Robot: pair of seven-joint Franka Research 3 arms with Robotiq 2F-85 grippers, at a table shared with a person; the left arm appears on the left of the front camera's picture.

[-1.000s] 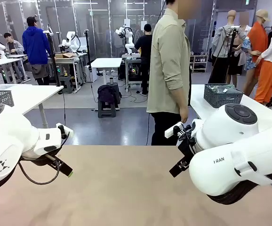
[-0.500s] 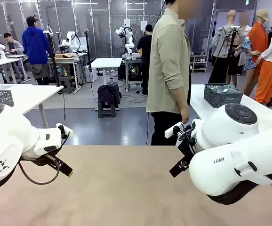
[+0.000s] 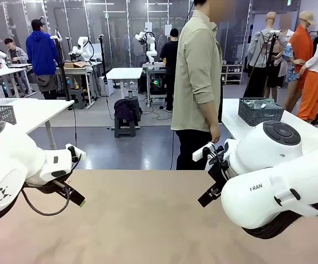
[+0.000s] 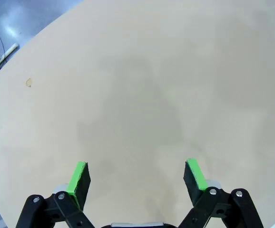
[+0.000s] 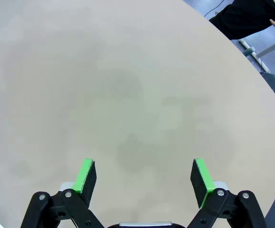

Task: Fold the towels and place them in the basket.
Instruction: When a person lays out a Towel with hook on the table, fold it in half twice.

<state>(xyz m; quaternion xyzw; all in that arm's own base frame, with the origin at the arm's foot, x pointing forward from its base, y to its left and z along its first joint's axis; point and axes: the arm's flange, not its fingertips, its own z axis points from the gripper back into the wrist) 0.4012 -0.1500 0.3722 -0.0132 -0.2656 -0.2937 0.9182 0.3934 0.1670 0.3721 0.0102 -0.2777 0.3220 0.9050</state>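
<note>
Left pincer [image 4: 136, 172] and right pincer [image 5: 143, 167] held with jaws apart above the bench [image 3: 148, 220] | basket [image 3: 261, 111] seen beyond far right corner, nearer right pincer

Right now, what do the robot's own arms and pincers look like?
The left arm and right arm are glossy white with rounded joints. A black cable loops under the left one; dark lettering reading FRAN marks the right. The left pincer and right pincer are black with bright green pads.
</note>
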